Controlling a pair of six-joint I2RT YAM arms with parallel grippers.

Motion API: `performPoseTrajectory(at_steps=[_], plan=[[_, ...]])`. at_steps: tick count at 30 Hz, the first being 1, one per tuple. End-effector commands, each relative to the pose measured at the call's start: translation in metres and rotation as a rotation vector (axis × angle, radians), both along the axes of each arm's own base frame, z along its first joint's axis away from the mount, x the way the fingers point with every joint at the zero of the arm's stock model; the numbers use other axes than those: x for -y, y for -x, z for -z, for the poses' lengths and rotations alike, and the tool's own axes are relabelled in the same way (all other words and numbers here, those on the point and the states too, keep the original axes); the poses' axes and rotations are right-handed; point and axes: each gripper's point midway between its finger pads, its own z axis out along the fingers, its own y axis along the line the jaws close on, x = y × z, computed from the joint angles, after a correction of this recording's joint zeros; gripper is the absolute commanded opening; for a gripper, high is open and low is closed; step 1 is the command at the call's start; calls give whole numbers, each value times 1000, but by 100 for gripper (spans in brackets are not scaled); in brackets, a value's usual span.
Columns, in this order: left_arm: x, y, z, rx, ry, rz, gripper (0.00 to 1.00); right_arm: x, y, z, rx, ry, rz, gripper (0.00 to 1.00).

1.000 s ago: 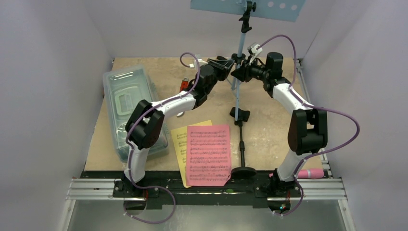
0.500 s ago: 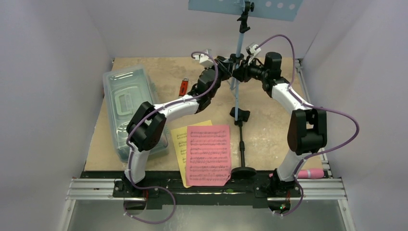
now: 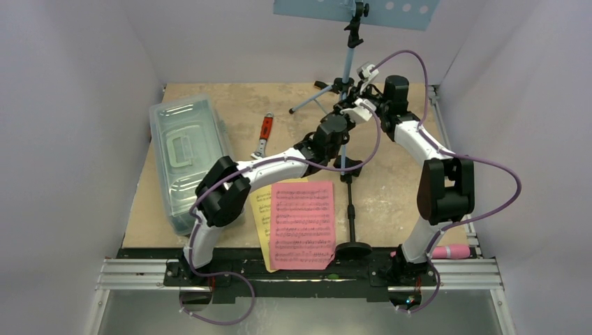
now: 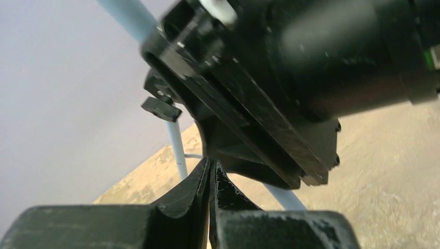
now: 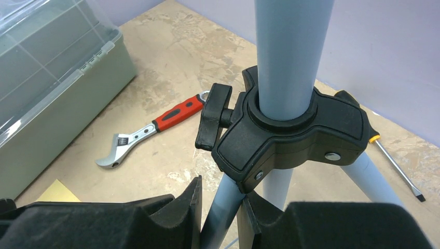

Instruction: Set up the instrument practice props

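Fingers of the right gripper are clenched on a tripod leg of the light blue music stand, just below the black hub through which the centre pole is passed. The music stand is set upright at the far middle of the bench. Its perforated desk is cut by the top edge of the overhead view, and one leg is spread out to the left. The left gripper is held just near of the right gripper. Its fingers are pressed together with nothing between them, and the black housing of the right gripper is seen directly ahead of them. A pink sheet-music page is laid flat at the near middle of the bench, overlapping a yellow sheet-music page that shows at its left. The black mic stand is located just right of the pages, with its round base at the near edge. It is lying down. The pink toy microphone is laid at the near right edge, beside the base of the right arm. A red-handled wrench is placed left of the stand, between it and a clear lidded box on the left side. A screwdriver is laid behind the stand.
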Motion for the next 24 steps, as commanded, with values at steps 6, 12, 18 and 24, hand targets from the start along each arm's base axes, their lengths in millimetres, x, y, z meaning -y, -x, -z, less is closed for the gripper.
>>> performPoseTrajectory(at_steps=[6, 12, 18, 24], plan=[[8, 22, -39, -224, 370, 154, 48, 12, -7, 54, 21, 178, -13, 0], [-26, 9, -61, -453, 855, 261, 79, 9, -5, 52, 23, 175, -20, 0], [-48, -5, -97, -471, 1175, 390, 78, 7, -4, 52, 23, 175, -29, 0], [-40, -23, -101, -557, 1450, 434, 75, 6, -3, 52, 21, 178, -31, 0]])
